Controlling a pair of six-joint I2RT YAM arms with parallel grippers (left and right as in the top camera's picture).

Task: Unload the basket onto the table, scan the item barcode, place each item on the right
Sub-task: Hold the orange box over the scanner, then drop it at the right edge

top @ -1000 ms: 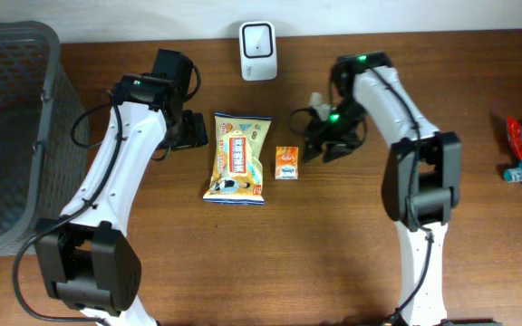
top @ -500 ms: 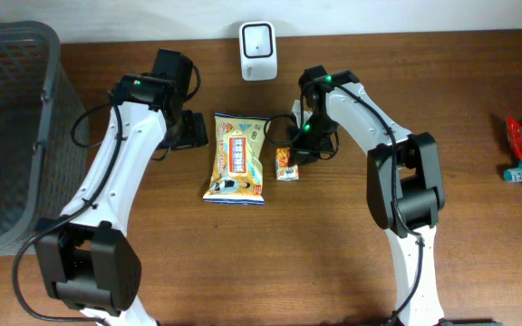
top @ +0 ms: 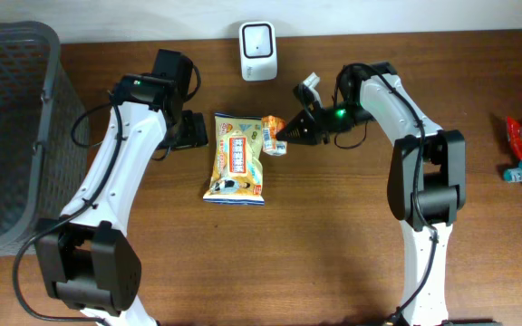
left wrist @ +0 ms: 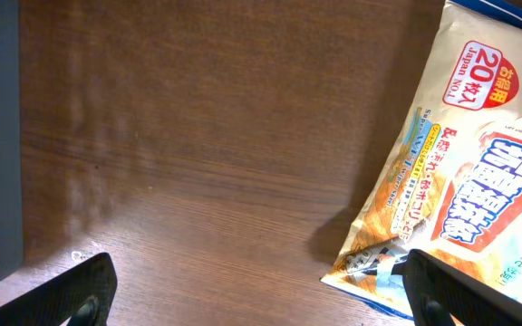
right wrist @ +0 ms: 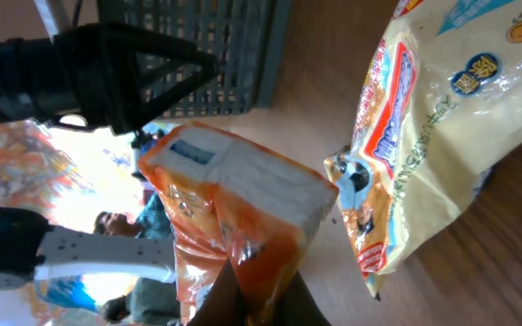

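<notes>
R gripper (top: 285, 136) clamps small orange packet (top: 273, 132), at 2 o'clock of snack bag (top: 236, 163). L gripper (top: 188, 129) wide, empty, at bag's 10 o'clock.

In my left wrist view, the snack bag (left wrist: 465, 172) at the right of the frame carries a round red badge (left wrist: 489, 77) reading "Japan NO.1" and "20", with large Japanese lettering below it. I can't read the print on the orange packet (right wrist: 234, 208).

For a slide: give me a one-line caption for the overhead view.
Right hand holds a small orange packet at the edge of the snack bag, near the white scanner.
</notes>
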